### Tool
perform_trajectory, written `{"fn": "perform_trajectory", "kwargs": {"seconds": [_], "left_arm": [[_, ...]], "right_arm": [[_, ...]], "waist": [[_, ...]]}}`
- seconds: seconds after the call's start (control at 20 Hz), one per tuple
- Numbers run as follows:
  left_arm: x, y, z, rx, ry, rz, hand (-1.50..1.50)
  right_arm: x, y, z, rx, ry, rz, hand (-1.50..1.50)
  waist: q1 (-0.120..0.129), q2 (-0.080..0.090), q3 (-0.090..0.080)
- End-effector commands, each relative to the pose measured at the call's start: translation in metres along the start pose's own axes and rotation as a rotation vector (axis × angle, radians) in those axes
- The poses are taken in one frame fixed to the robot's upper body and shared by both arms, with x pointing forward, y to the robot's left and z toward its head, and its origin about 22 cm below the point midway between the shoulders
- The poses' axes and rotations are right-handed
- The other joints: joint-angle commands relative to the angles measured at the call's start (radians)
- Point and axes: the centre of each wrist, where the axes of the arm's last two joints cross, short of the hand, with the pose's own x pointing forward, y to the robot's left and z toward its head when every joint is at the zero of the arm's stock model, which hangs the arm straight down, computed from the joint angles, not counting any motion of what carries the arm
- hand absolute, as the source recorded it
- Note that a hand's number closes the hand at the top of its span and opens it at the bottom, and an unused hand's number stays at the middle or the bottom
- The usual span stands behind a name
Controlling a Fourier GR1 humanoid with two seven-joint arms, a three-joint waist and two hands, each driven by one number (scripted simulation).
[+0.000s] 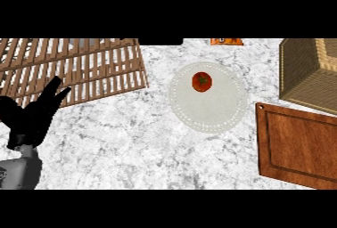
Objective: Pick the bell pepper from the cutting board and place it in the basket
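**Red pepper on the plate, board bare**

The bell pepper point(201, 82) is lying on the upper part of the white plate point(220, 113) mid-desk. The wooden cutting board point(296, 144) is sitting at the desk's point(132, 142) right edge, with the wicker basket point(304, 73) just beyond it in the far right corner. A slatted wooden mat point(79, 67) is occupying the far left corner. The left robot hand point(30, 118) is resting open near the left edge, fingers straight, holding nothing.

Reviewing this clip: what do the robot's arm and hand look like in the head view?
Only one arm shows, at the left edge. The left hand is all black, with slim fingers and a thumb. Below it the forearm is a smooth grey shell with a small dark marking. No cables visible.
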Motion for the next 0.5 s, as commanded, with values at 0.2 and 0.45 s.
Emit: {"fn": "perform_trajectory", "kwargs": {"seconds": [0.2, 0.45], "left_arm": [[0.001, 0.0, -0.003, -0.009, 0.005, -0.003, 0.0], [0.002, -0.001, 0.002, -0.017, -0.004, 0.009, 0.0]], "right_arm": [[-0.033, -0.132, 0.007, 0.107, 0.058, 0.011, -1.5], [-0.032, -0.185, 0.016, 0.181, 0.057, 0.022, -1.5]], "waist": [[-0.008, 0.008, 0.0], [0.002, 0.007, 0.0]]}}
